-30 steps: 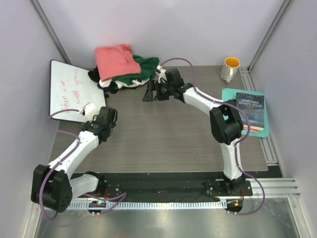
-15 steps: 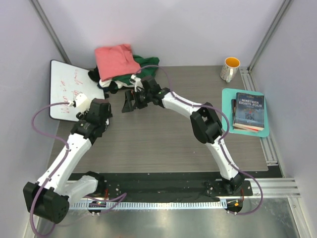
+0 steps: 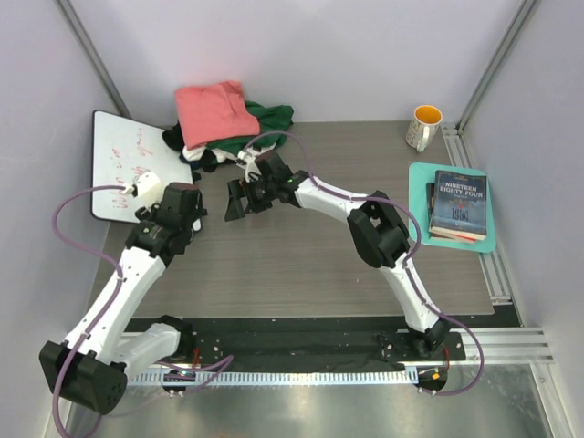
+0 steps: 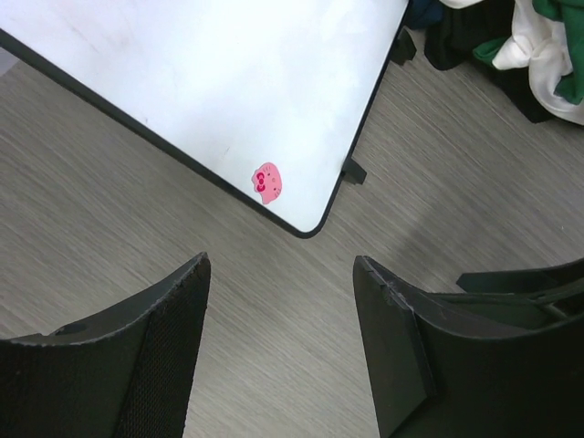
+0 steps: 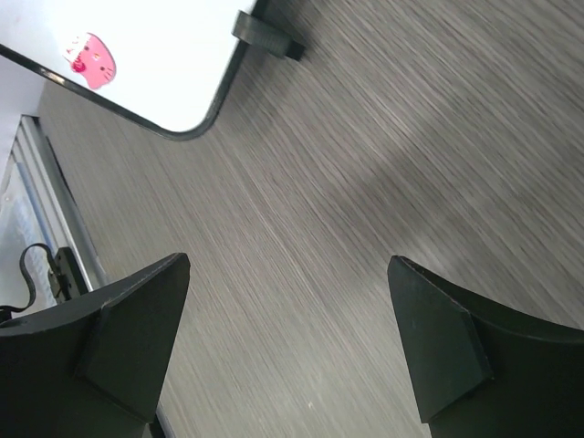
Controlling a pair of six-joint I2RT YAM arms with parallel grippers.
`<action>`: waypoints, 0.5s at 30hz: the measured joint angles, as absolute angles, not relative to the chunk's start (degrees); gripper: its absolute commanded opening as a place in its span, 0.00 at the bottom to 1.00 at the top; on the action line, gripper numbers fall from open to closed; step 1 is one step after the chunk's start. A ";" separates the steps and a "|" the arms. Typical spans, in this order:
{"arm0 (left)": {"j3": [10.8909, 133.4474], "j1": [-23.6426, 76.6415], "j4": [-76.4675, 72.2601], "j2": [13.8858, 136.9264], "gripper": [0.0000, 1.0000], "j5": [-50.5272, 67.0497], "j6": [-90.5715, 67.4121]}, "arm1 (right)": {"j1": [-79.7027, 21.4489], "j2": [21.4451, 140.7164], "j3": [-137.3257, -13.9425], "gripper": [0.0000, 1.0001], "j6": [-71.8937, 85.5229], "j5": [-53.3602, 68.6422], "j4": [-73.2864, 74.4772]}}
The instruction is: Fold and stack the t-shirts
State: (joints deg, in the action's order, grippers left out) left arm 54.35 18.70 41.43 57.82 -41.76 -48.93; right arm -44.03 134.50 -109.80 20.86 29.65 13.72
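The right pincer (image 3: 235, 199) gapes wide and empty over the table (image 3: 301, 260), with the t-shirts (image 3: 228, 128) heaped just beyond it. The left pincer (image 4: 278, 265) stands partly open and empty too, the heap ahead to its right, past the whiteboard (image 4: 228, 82) corner. A clean pick would pinch one layer only — the salmon-pink shirt (image 3: 212, 109) on top — by an edge. A second ago the right pincer hung further right; it has since swung left.

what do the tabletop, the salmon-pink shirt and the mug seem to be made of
Tabletop: looks like grey wood-grain laminate, matte; fine parallel streaks show in the wrist views.
Salmon-pink shirt: soft cloth, matte, lying in loose folds.
Mug: probably glazed ceramic, pale outside, orange inside; too small to be sure.
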 measured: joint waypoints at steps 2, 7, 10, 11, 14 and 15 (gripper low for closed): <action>54.92 18.70 42.83 57.06 0.64 -41.30 -48.84 | -43.88 132.53 -107.31 0.96 20.88 28.23 13.85; 58.41 18.74 47.77 54.04 0.65 -39.75 -48.82 | -43.66 127.72 -103.09 0.95 21.02 25.41 14.13; 61.30 18.74 50.48 52.07 0.65 -39.44 -48.56 | -43.66 125.40 -102.10 0.96 20.86 23.88 14.66; 62.52 18.74 51.75 51.57 0.65 -39.38 -48.45 | -43.66 124.75 -102.02 0.96 20.67 23.18 15.16; 64.16 18.74 53.65 50.26 0.65 -39.40 -47.88 | -43.66 123.24 -102.06 0.95 20.25 21.63 16.58; 64.16 18.74 54.24 49.74 0.65 -39.38 -47.75 | -43.66 123.02 -102.50 0.95 20.12 21.21 17.50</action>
State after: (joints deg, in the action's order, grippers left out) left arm 64.16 18.74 54.24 49.74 -39.38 -47.75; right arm -43.66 123.02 -102.50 20.12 21.21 17.50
